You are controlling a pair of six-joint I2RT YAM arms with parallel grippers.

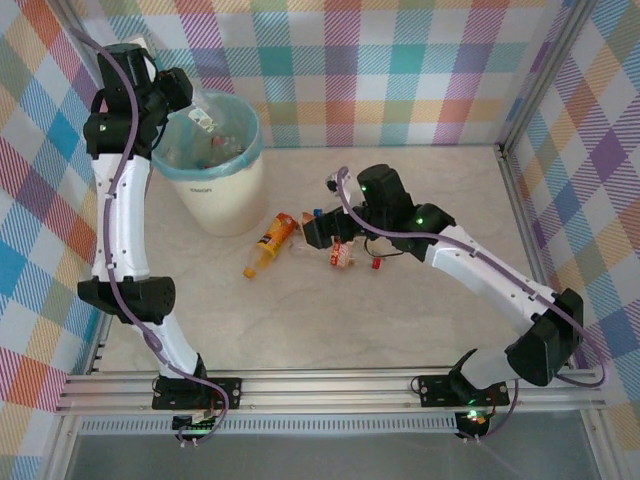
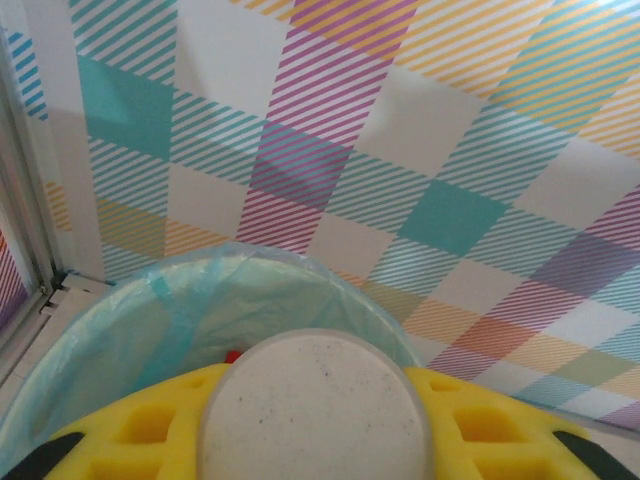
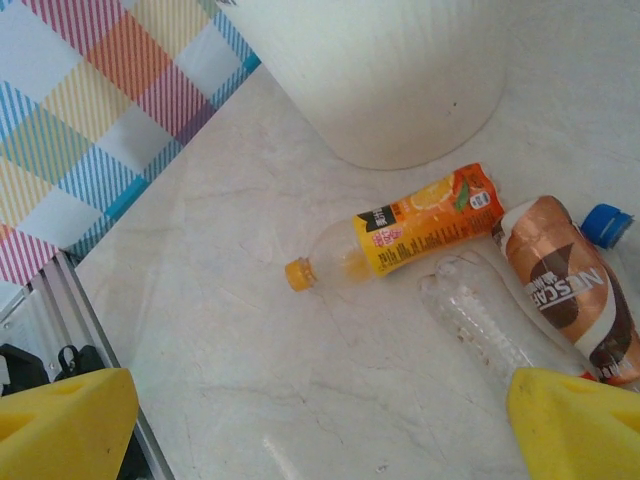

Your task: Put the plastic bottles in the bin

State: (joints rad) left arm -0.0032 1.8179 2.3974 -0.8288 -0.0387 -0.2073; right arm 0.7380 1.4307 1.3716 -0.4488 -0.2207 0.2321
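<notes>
The upright cream-white bin (image 1: 215,200), blue-green liner over its rim, stands far left with bottles inside (image 1: 212,146); a held bottle (image 1: 204,110) hangs above it. Just right, an orange-labelled bottle (image 3: 415,233), a brown-labelled bottle (image 3: 565,295) and a crushed clear bottle (image 3: 478,318) lie on their sides.

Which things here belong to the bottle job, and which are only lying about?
Job: bin, orange-label bottle, brown-label bottle, red-and-white-label clear bottle, blue-capped bottle, held bottle.
Other: checked walls, metal rail.
</notes>
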